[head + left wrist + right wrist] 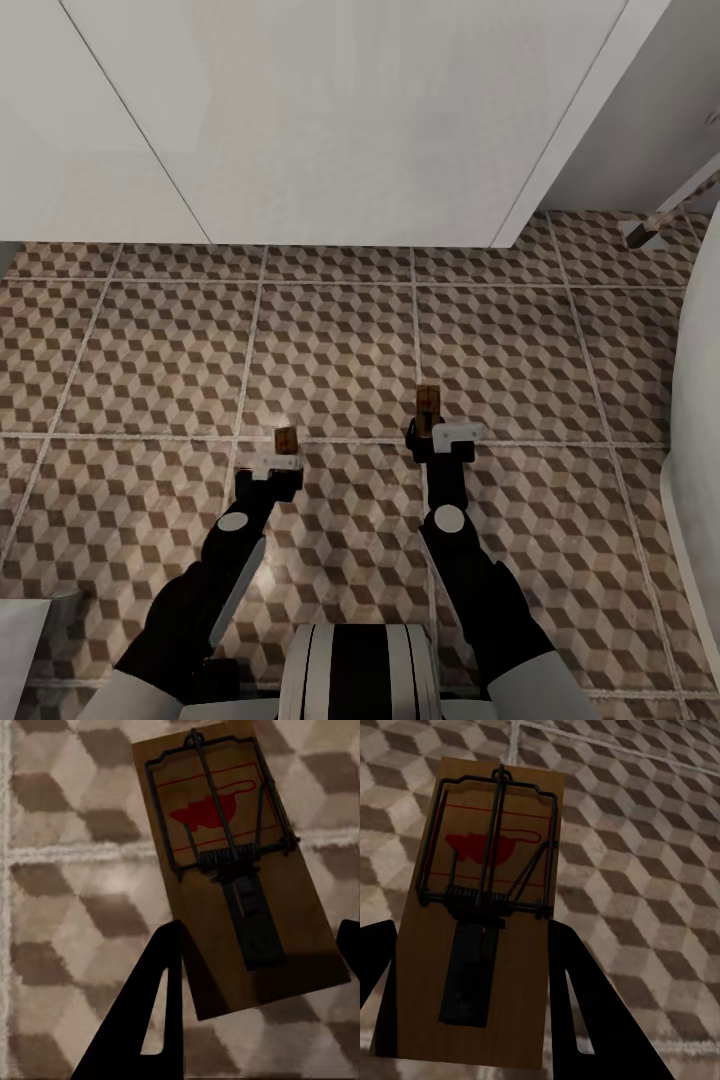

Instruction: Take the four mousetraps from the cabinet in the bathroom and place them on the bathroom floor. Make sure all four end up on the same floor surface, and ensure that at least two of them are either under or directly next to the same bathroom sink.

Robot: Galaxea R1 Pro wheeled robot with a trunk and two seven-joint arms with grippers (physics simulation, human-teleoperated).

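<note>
Head view: light, stiff, thin tan wooden mousetraps, left (286,439) and right (429,404), each pinched between black fingers (161,1005) above cube-patterned floor tiles (330,340), best gripped by board edges, clear of spring bars.

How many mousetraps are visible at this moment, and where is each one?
2. One mousetrap is held in the left gripper above the bathroom floor; the other mousetrap is held in the right gripper. Any others are out of view.
</note>
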